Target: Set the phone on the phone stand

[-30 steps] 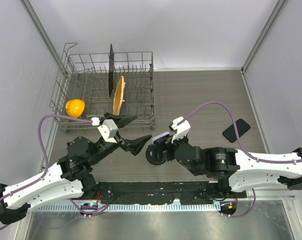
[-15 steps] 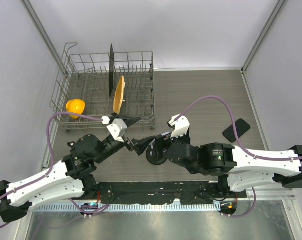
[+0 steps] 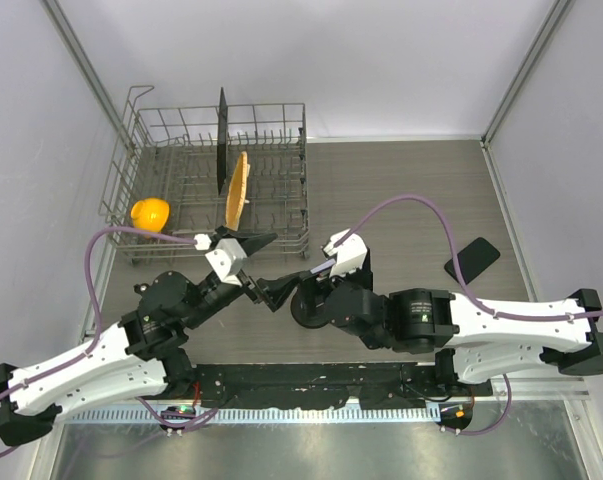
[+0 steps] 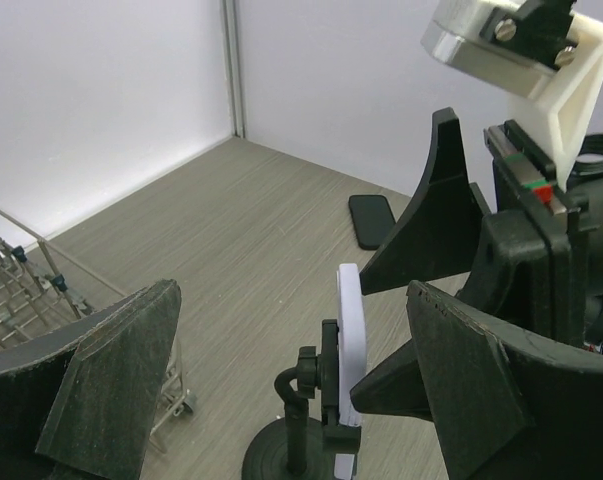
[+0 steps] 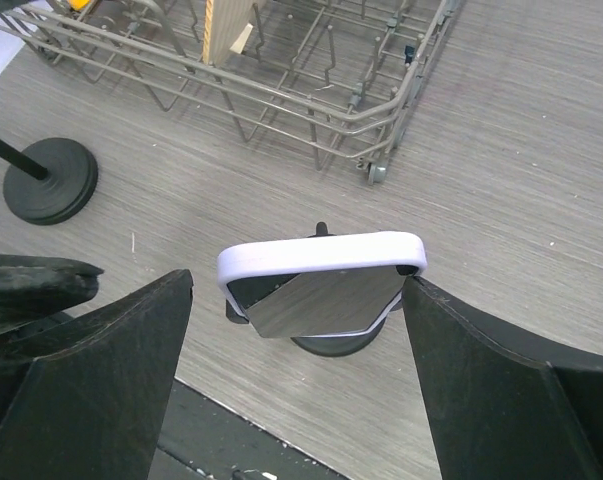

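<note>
A phone in a white case (image 5: 321, 285) stands upright in the cradle of a black phone stand (image 4: 299, 400). Its round base also shows in the top view (image 3: 303, 308). My right gripper (image 5: 299, 282) is open and straddles the phone. Its right finger touches the phone's edge and its left finger stands apart. In the top view the right gripper (image 3: 316, 288) sits over the stand. My left gripper (image 4: 291, 400) is open wide and empty, just left of the stand, which shows between its fingers. It also shows in the top view (image 3: 281, 264).
A black phone (image 3: 471, 260) lies flat on the table to the right, also in the left wrist view (image 4: 373, 220). A wire dish rack (image 3: 211, 185) with a wooden board, a black plate and an orange object stands at the back left. A second black round base (image 5: 49, 180) stands near the rack.
My right arm has moved only slightly left with its gripper over the stand. My left gripper has barely moved.
</note>
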